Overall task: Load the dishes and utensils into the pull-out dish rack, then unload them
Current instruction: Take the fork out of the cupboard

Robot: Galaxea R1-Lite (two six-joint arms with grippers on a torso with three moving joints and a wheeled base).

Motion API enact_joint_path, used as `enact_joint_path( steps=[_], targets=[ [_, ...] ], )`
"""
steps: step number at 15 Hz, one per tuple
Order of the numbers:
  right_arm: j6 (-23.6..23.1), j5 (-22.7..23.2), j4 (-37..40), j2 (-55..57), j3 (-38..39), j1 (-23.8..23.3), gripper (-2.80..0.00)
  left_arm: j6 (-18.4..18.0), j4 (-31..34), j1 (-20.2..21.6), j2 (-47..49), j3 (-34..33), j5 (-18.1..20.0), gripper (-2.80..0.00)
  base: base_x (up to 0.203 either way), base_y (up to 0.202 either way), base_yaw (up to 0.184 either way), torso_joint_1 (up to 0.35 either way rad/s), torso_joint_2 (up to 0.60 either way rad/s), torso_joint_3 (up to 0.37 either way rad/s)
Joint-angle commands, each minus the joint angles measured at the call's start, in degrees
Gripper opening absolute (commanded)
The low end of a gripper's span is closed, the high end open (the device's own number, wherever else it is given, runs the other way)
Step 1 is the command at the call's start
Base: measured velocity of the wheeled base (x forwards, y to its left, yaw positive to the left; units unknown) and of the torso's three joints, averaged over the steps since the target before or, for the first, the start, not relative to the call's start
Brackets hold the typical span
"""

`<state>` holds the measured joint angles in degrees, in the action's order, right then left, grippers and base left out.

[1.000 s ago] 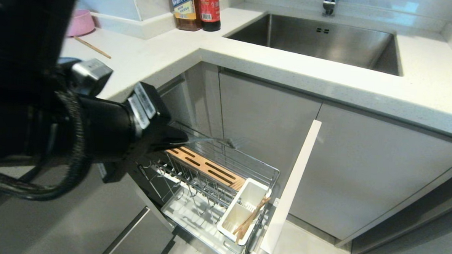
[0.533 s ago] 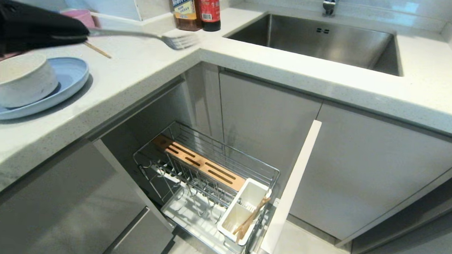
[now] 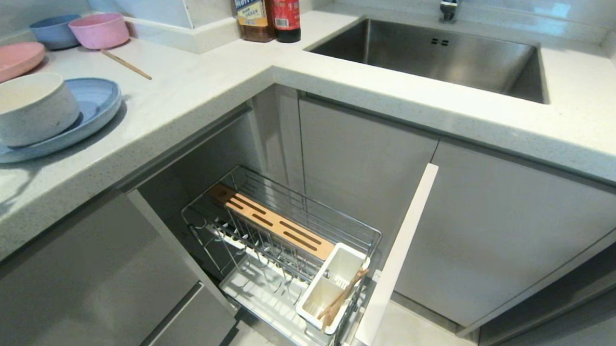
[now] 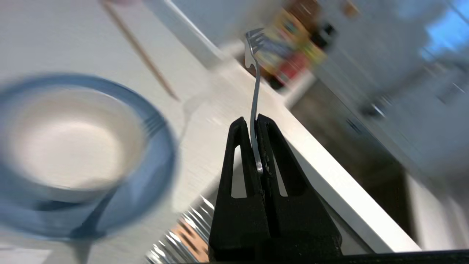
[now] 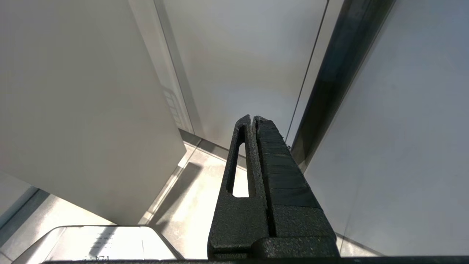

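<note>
On the far left of the counter (image 3: 197, 93) the cream bowl (image 3: 22, 106) sits inside the pale blue plate (image 3: 90, 109), both out of the rack. Behind them lie the pink plate (image 3: 6, 62) and the small blue bowl (image 3: 54, 29) and pink bowl (image 3: 98, 28), with a single chopstick (image 3: 126, 64) lying loose on the counter just beside the pink bowl. In the left wrist view the left gripper (image 4: 256, 123) hangs above this same stretch of counter, its jaws clamped together on the handle of the fork (image 4: 253, 79), tines pointing away toward the two bottles (image 3: 265, 10) in the corner; the bowl and plate lie below and to one side of it. Lower and further right, the pull-out dish rack (image 3: 284, 234) stands drawn out from the cabinet, its plate slots bare, and the white utensil cup (image 3: 329, 288) holds something slim and wooden (apparently the other chopstick). The sink (image 3: 438, 54) lies beyond. The right gripper (image 5: 253, 123) is parked low beside the cabinet fronts, jaws pressed together on nothing. By my reading this is the unloading half: dishes are back on the counter, the fork is in hand and not yet set down, and the wooden piece in the cup remains to be fetched
</note>
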<state>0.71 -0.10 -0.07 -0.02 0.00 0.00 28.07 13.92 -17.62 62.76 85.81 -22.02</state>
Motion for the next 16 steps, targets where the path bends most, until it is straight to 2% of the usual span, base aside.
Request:
enact_joint_path(
  steps=[1,3,6,8,14,16],
  targets=[
    [0.00,0.01,-0.01,0.02,0.09,0.00,-2.80,0.08,-0.01,8.43,-0.76,0.08,-0.14,-2.80,0.000,0.000,0.000,0.000,0.00,0.000],
    [0.00,0.01,-0.01,0.02,0.00,0.00,-2.80,0.06,0.01,16.94,-2.01,-0.21,1.23,-2.80,0.000,0.000,0.000,0.000,0.00,0.000],
    [0.00,0.01,-0.01,0.02,0.09,0.00,-2.80,0.93,0.20,31.83,-4.78,-2.12,6.91,-2.80,0.000,0.000,0.000,0.000,0.00,0.000],
    [0.00,0.01,-0.01,0.02,0.09,0.00,-2.80,1.51,0.29,38.68,-8.22,-5.73,10.11,-2.80,0.000,0.000,0.000,0.000,0.00,0.000],
    [0.00,0.01,-0.01,0.02,0.09,0.00,-2.80,3.07,-0.56,49.24,-18.15,-22.26,20.08,-2.80,0.000,0.000,0.000,0.000,0.00,0.000],
    [0.00,0.01,-0.01,0.02,0.09,0.00,-2.80,3.00,-5.20,51.30,-20.79,-29.45,21.56,-2.80,0.000,0.000,0.000,0.000,0.00,0.000]
  ],
)
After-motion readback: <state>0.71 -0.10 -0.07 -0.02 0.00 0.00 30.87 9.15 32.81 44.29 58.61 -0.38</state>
